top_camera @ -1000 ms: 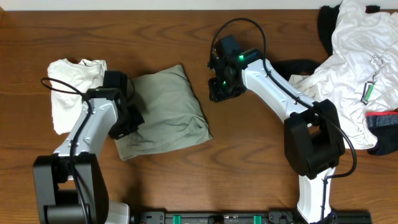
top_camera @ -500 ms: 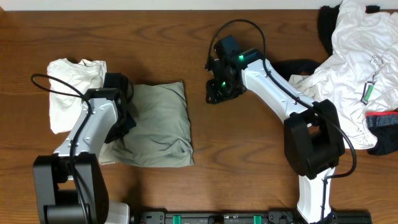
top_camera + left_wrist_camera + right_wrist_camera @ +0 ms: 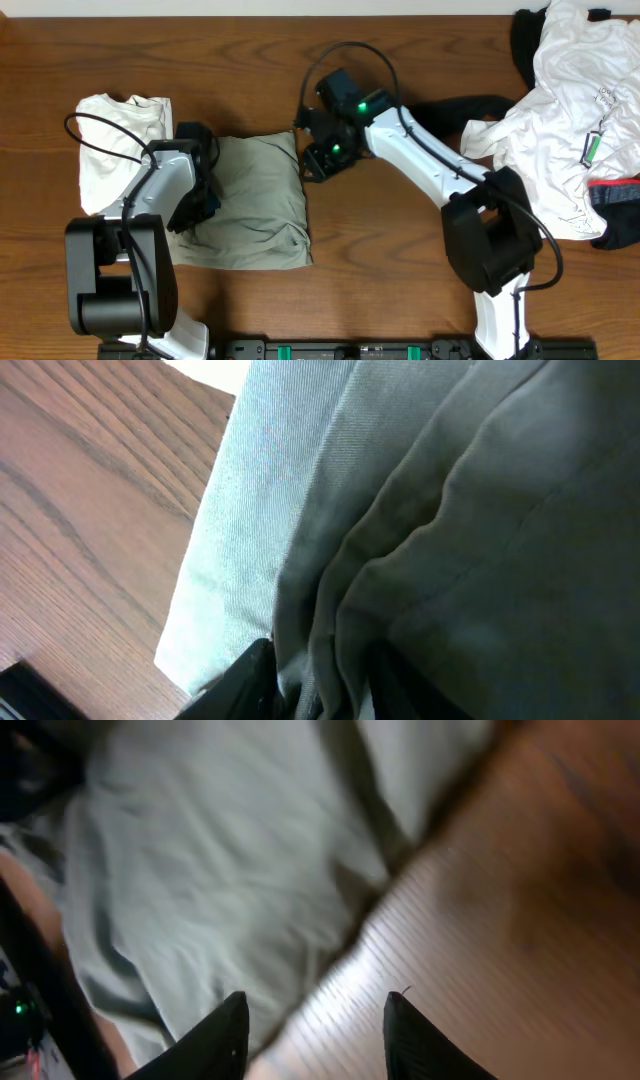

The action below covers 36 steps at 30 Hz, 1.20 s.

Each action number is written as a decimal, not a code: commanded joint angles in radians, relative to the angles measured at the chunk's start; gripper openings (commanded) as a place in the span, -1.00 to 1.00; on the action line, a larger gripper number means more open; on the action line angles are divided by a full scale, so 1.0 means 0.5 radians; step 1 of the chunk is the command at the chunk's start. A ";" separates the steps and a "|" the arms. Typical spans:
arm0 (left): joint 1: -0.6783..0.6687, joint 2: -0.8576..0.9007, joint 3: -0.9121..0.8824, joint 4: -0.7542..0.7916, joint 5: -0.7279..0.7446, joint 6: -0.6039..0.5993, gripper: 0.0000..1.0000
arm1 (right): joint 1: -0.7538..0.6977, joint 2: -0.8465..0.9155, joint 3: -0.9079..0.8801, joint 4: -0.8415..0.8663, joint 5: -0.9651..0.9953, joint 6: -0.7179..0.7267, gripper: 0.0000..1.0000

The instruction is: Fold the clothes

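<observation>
Green garment [image 3: 255,205]: is lying as a squared, folded packet on the table [image 3: 400,290], left of centre and just beside the white folded cloth [image 3: 110,150]; a second ago it was sitting skewed and farther right.
Left gripper [image 3: 312,682]: is resting at a bunched fold at the packet's left edge, part open at the cloth.
Right gripper [image 3: 312,1035]: is hanging empty with its fingers [image 3: 215,1040] spread over the packet's upper right corner, having travelled left toward it in the last half second.
Meaning for you: the packet has been drawn toward the finished cloth, and the right arm is probably coming in to steady or tidy that corner.
Remaining: the pile of clothes [image 3: 570,110] at the far right is waiting unfolded, so you are likely looking at an early stage.
Caution: the left edge is looking rumpled, so a careless move is risking an opened fold.
</observation>
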State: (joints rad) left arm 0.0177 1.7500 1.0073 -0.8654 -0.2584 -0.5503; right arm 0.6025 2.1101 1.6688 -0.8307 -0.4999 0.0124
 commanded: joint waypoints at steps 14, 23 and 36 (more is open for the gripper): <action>0.010 0.016 -0.008 -0.032 0.076 -0.010 -0.05 | 0.170 0.349 0.021 0.779 0.081 0.057 -0.17; 0.010 -0.026 0.032 -0.063 0.167 0.079 0.25 | 0.091 0.524 0.021 0.362 0.370 0.108 -0.26; 0.010 -0.577 0.146 0.015 0.405 0.263 0.26 | 0.015 0.514 0.021 -0.514 0.520 0.307 -0.45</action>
State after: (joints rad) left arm 0.0189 1.5166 1.0576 -0.8669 -0.1204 -0.4587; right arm 0.6182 2.2902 1.7386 -1.0321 -0.3763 0.1070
